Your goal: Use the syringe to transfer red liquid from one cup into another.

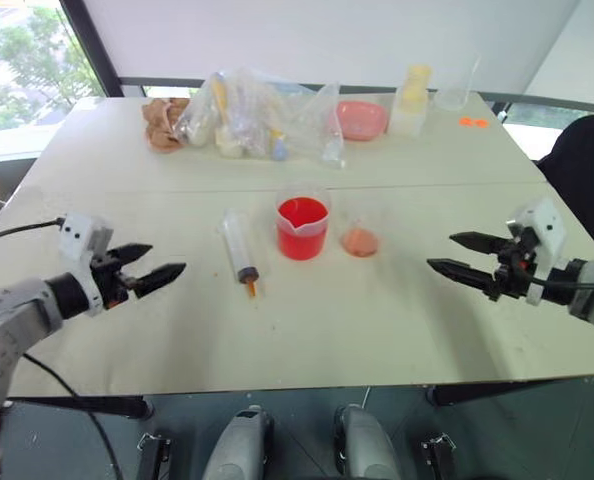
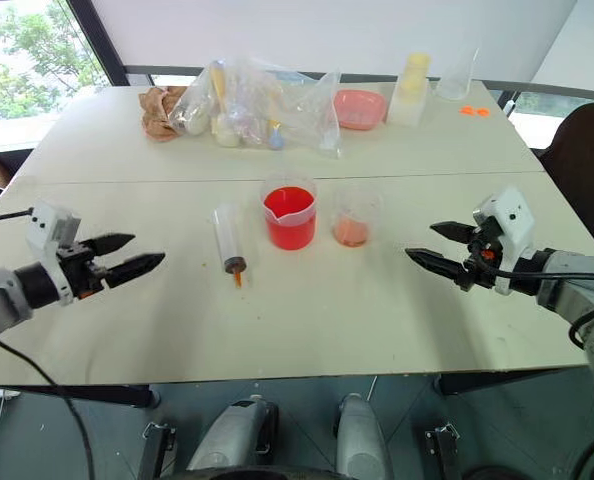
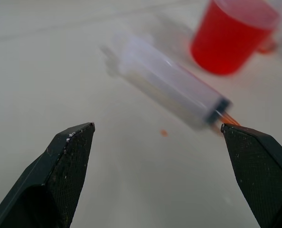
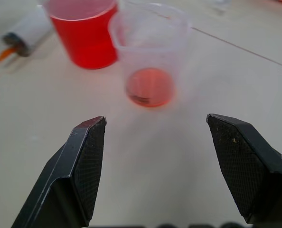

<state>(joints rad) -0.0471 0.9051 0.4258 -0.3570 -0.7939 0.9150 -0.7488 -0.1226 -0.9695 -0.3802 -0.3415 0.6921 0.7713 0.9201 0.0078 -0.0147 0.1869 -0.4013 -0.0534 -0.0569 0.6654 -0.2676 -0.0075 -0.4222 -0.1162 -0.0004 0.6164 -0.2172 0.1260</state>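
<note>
Both hands spread empty, left hand [image 1: 159, 262], right hand [image 1: 455, 254], syringe [image 1: 239, 249] between, bags [image 1: 262, 115], pink bowl [image 1: 361, 119] behind.

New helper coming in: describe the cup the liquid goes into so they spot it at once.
On the white table, look at the middle, where a syringe and two cups stand in a row. The target is the smaller clear cup just right of the full red cup. It holds only a shallow orange-red layer at the bottom.

Head pair high, wrist cameras low and close.
Both head views look forward and down over the whole surface [image 1: 397, 330]; each wrist view skims it, sharing the red cup [image 3: 231, 40].
</note>
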